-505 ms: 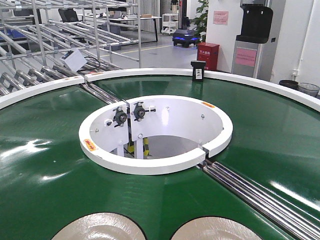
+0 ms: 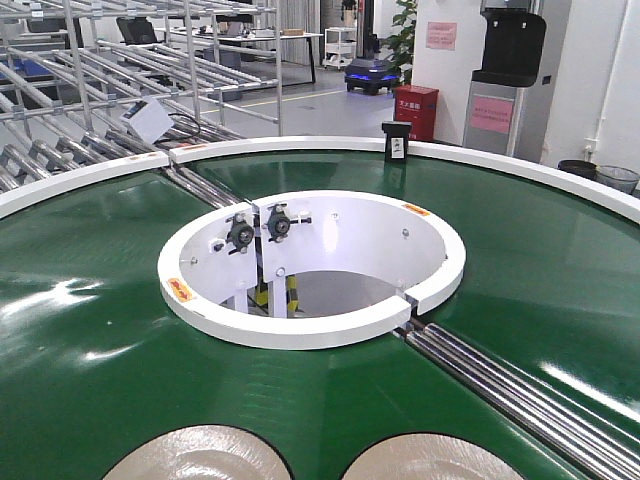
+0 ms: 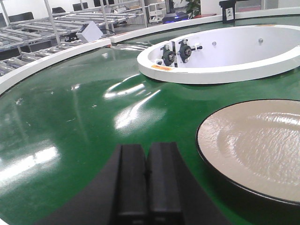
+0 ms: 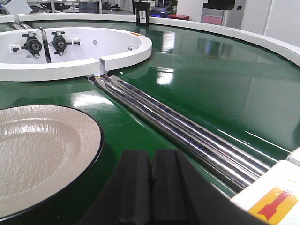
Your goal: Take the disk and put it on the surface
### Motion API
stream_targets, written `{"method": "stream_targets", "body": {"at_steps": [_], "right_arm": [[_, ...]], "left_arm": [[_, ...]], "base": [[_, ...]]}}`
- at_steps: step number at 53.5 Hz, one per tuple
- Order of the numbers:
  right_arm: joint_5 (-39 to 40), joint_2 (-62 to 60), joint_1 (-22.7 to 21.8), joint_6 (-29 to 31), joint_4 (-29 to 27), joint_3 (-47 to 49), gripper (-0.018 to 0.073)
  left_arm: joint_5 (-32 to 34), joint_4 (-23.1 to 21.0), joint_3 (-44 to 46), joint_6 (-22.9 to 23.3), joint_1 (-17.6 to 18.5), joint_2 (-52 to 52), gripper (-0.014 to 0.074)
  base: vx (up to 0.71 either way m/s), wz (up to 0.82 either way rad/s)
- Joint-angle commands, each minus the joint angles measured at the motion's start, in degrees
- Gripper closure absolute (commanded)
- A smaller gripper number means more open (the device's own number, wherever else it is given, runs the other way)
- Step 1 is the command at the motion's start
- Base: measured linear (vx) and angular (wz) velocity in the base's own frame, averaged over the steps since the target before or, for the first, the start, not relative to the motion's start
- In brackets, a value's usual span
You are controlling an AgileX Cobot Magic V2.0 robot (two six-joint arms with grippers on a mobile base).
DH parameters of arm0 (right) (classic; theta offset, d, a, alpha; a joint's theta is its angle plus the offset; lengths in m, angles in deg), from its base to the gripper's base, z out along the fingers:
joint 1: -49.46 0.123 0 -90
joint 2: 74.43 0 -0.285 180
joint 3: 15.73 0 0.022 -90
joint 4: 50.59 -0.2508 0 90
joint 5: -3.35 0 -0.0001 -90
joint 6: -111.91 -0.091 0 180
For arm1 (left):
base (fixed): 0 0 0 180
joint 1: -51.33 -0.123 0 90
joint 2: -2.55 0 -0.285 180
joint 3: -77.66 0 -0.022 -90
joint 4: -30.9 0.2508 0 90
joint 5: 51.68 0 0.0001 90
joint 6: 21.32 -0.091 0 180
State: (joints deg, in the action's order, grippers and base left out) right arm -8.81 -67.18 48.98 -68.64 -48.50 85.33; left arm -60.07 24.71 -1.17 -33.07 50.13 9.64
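On the green belt (image 2: 90, 330), two disks (image 2: 200, 458) (image 2: 430, 462); left tool (image 3: 147, 152), right tool (image 4: 151, 158) closed.

Left pincer (image 3: 147, 185) and right pincer (image 4: 151, 190) both sit closed (fingers pressed together).

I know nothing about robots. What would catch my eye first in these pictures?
The huge glossy green conveyor belt fills the scene, curving around a white ring in the middle. Two beige disks lie on it at the near edge, the left disk and the right disk. Shiny steel rollers cross it at right.
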Motion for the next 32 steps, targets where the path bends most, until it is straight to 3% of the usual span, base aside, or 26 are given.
{"method": "stream_targets", "body": {"at_steps": [1, 11, 17, 22, 27, 32], "right_arm": [[5.17, -0.36, -0.35, 0.2, 0.16, 0.23, 0.0568], [8.4, -0.36, -0.35, 0.55, 0.16, 0.23, 0.0568], [18.67, -0.36, -0.35, 0.55, 0.16, 0.61, 0.0568], [27.78, -0.36, -0.35, 0.2, -0.05, 3.76, 0.0568], [25.45, 1.66, -0.35, 1.21, -0.06, 11.81, 0.0568], [19.93, 7.57, -0.35, 2.78, -0.06, 23.25, 0.0568]], "left_arm": [[4.76, -0.21, -1.41, 0.46, 0.31, -0.84, 0.0595], [9.49, -0.17, -1.41, 0.31, 0.31, -0.84, 0.0595], [19.88, -0.34, -1.0, 1.58, 0.31, -0.84, 0.0595], [28.95, -3.24, 1.59, 6.9, 0.31, -0.74, 0.0595], [27.34, -3.1, 8.79, 5.99, 0.31, -0.45, 0.0595], [21.86, -3.11, 20.82, 2.29, 0.31, 4.06, 0.0595]], "base": [[0.0, 0.0], [0.0, 0.0], [0.0, 0.0], [0.0, 0.0], [0.0, 0.0], [0.0, 0.0]]}}
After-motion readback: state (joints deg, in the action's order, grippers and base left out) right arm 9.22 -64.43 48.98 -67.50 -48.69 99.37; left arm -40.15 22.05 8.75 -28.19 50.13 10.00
